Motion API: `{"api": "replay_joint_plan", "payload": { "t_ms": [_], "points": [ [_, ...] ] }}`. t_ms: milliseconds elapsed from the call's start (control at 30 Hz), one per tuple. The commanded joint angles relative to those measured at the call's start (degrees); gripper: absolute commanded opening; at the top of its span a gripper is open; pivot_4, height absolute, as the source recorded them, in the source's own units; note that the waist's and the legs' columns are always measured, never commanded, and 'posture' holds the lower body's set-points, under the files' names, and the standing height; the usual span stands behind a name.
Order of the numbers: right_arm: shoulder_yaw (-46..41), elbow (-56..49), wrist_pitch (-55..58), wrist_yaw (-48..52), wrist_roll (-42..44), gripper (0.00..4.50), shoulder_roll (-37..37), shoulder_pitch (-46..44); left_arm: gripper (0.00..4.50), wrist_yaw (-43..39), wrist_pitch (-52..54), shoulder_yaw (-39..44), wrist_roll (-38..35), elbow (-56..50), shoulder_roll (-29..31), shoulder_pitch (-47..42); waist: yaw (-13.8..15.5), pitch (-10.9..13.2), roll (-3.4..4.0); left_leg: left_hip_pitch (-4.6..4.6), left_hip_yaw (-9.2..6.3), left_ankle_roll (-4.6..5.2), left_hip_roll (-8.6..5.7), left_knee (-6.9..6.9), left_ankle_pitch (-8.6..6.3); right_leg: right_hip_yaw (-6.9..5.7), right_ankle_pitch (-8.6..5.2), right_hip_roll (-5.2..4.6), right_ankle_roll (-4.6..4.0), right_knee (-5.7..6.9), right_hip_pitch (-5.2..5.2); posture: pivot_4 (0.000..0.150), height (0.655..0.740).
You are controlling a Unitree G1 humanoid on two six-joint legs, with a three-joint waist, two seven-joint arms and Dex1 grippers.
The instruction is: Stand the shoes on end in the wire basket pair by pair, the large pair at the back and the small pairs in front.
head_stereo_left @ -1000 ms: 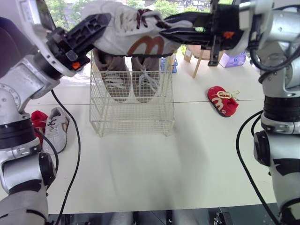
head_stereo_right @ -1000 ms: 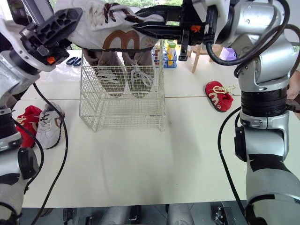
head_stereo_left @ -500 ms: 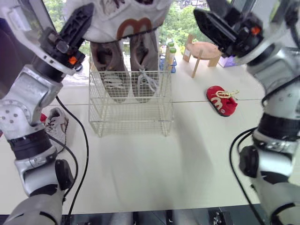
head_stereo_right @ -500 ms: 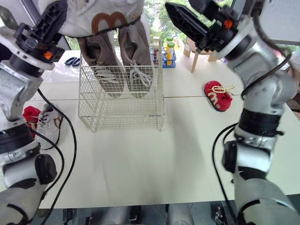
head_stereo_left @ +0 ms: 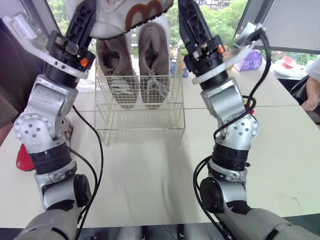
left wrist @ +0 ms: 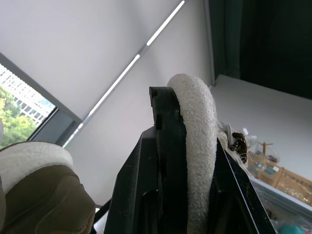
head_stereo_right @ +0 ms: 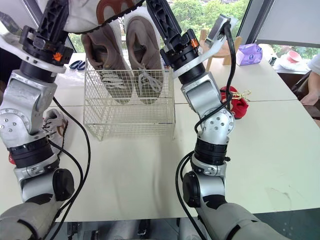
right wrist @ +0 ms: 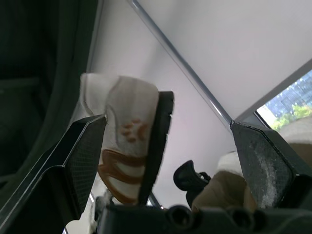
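- The table (head_stereo_left: 150, 165) is wide and pale, and everything stands on it.
- The basket (head_stereo_left: 140, 125) sits at the far side of the table, between the two arms.
- Two big tan shoes (head_stereo_left: 153, 65) stand on end at the back of the basket, side by side, with their laces facing us. The front part of the basket has nothing in it.
- The white shoe (head_stereo_left: 135, 12) with a brown mark is up high, right over the basket. Its dark sole is above the tops of the big tan shoes.
- The left claw (left wrist: 187, 112) pinches the soft edge of the white shoe.
- The right claw (right wrist: 168, 126) is spread wide beside the white shoe and does not grip it.
- A red shoe (head_stereo_right: 240, 102) lies on the table to the right of the basket. The right arm hides most of it.
- A grey-white shoe (head_stereo_right: 55, 122) lies left of the basket, half hidden by the left arm.
- Another red thing (head_stereo_left: 24, 157) peeks out behind the left arm; I cannot tell what it is.
- A person's arm (head_stereo_left: 312, 90) rests at the far right edge.
- A purple box (head_stereo_right: 248, 54) sits far back on the right.
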Motion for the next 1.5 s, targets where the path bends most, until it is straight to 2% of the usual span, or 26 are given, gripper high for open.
{"api": "replay_joint_plan", "payload": {
  "t_ms": [33, 367, 467, 600, 667, 700, 767, 800, 867, 1000, 1033, 1200, 1333, 1500],
  "points": [
    [1.9, -2.1, -1.3, -0.3, 2.0, 4.37, 0.6, -1.9, 0.44, -1.2, -0.4, -0.7, 0.8, -1.8, 0.4, -0.5, 0.0, 0.0, 0.00, 0.00, 0.00, 0.00, 0.01, -0.01, 0.00, 0.00, 0.00, 0.01, 0.00, 0.00, 0.00, 0.150, 0.7400],
    [1.0, -0.5, -3.9, -2.0, 4.2, 4.37, -0.6, -3.8, 0.44, -1.3, -0.4, -2.7, 2.0, -3.8, -0.4, 1.9, -0.1, 0.0, 0.00, 0.00, 0.00, 0.01, 0.01, -0.01, 0.00, 0.00, 0.00, 0.01, 0.00, -0.01, 0.00, 0.150, 0.7400],
    [1.5, -1.3, -3.7, -2.0, 5.0, 3.67, -0.7, -3.5, 0.44, -1.3, -0.7, -2.9, 2.6, -4.2, -0.4, 2.4, 0.0, 0.0, 0.00, 0.00, 0.00, 0.00, 0.02, -0.01, 0.00, 0.00, 0.00, 0.01, 0.00, 0.00, 0.00, 0.150, 0.7400],
    [1.8, -1.5, -3.4, -2.1, 5.8, 1.91, -1.1, -3.3, 0.44, -1.2, -0.7, -3.2, 3.8, -4.1, -0.2, 2.5, 0.0, 0.0, 0.00, 0.00, 0.00, 0.01, 0.02, -0.02, 0.00, 0.00, 0.00, 0.01, 0.00, -0.01, 0.00, 0.150, 0.7400],
    [2.0, -1.3, -3.2, -1.9, 5.9, 1.21, -1.4, -3.2, 0.44, -1.4, -0.5, -3.5, 4.3, -4.3, 0.0, 2.7, 0.0, 0.0, 0.00, 0.00, 0.00, 0.01, 0.02, -0.01, 0.00, 0.00, 0.00, 0.01, 0.00, -0.01, 0.00, 0.150, 0.7400],
    [2.0, -1.3, -3.0, -2.0, 6.0, 1.02, -1.5, -3.2, 0.44, -1.4, -0.4, -3.6, 4.6, -4.5, 0.1, 2.9, 0.0, 0.0, 0.00, 0.00, 0.00, 0.01, 0.02, -0.01, 0.00, 0.00, 0.00, 0.01, 0.00, -0.01, 0.00, 0.150, 0.7400],
    [1.9, -1.4, -2.7, -2.3, 6.4, 0.99, -2.0, -3.2, 0.44, -1.9, 0.7, -4.1, 5.1, -5.0, 0.9, 3.7, 0.0, 0.0, 0.00, 0.00, 0.00, 0.01, 0.02, -0.02, 0.00, 0.00, 0.00, 0.01, 0.00, -0.01, 0.00, 0.150, 0.7400],
    [1.7, -1.6, -2.5, -2.4, 6.8, 0.99, -2.4, -3.2, 1.35, -1.7, 1.2, -4.4, 5.4, -5.3, 1.4, 4.3, -0.1, 0.0, 0.00, 0.00, 0.00, 0.01, 0.02, -0.02, 0.00, 0.00, 0.00, 0.01, 0.00, -0.01, 0.00, 0.150, 0.7400],
    [1.6, -1.7, -2.3, -2.5, 7.0, 0.99, -3.1, -3.4, 2.19, -1.3, 2.0, -4.5, 5.3, -6.2, 2.1, 5.6, -0.1, 0.0, 0.00, 0.01, 0.00, 0.01, 0.02, -0.05, 0.00, 0.00, 0.00, 0.01, 0.00, -0.01, 0.00, 0.150, 0.7400],
    [0.9, -1.4, -2.3, -2.2, 7.5, 0.99, -4.8, -4.1, 4.26, 1.5, 2.8, -3.2, 4.0, -9.6, 4.1, 10.0, -0.2, 0.0, 0.00, 0.02, 0.00, 0.01, 0.03, -0.07, 0.00, 0.00, -0.01, 0.01, -0.01, -0.01, -0.02, 0.150, 0.7400],
    [0.5, -1.1, -2.2, -2.0, 7.8, 0.99, -5.7, -4.5, 4.41, 2.4, 3.1, -2.9, 3.2, -10.6, 4.7, 11.4, -0.2, 0.0, 0.01, 0.03, 0.00, 0.01, 0.04, -0.08, 0.00, 0.01, -0.01, 0.01, -0.01, -0.01, -0.02, 0.150, 0.7400],
    [-1.3, 2.8, -0.5, 4.3, 6.8, 0.99, -15.0, -7.3, 4.41, 6.9, 5.3, -2.8, 0.7, -18.4, 9.5, 19.5, 0.0, 0.0, 0.01, 0.02, 0.00, 0.01, 0.04, -0.09, 0.00, 0.01, -0.01, -0.01, -0.02, -0.03, -0.02, 0.150, 0.7400],
    [1.5, 14.4, -1.7, 20.3, -2.8, 0.99, -27.1, -11.8, 4.41, 11.5, 6.0, -2.2, -0.6, -24.6, 13.5, 28.9, 0.1, 0.0, 0.01, 0.03, 0.02, 0.04, 0.03, -0.09, -0.02, 0.01, -0.02, -0.02, -0.03, -0.11, 0.03, 0.150, 0.7400],
    [9.0, 26.4, -9.3, 39.7, -17.9, 0.99, -37.5, -17.0, 4.41, 15.5, 2.7, -2.9, 2.4, -30.3, 12.8, 35.9, 0.0, 0.0, 0.01, 0.06, 0.05, 0.04, 0.04, -0.07, -0.02, 0.01, -0.12, -0.01, -0.21, -0.14, 0.08, 0.150, 0.7400]
  ]
}}
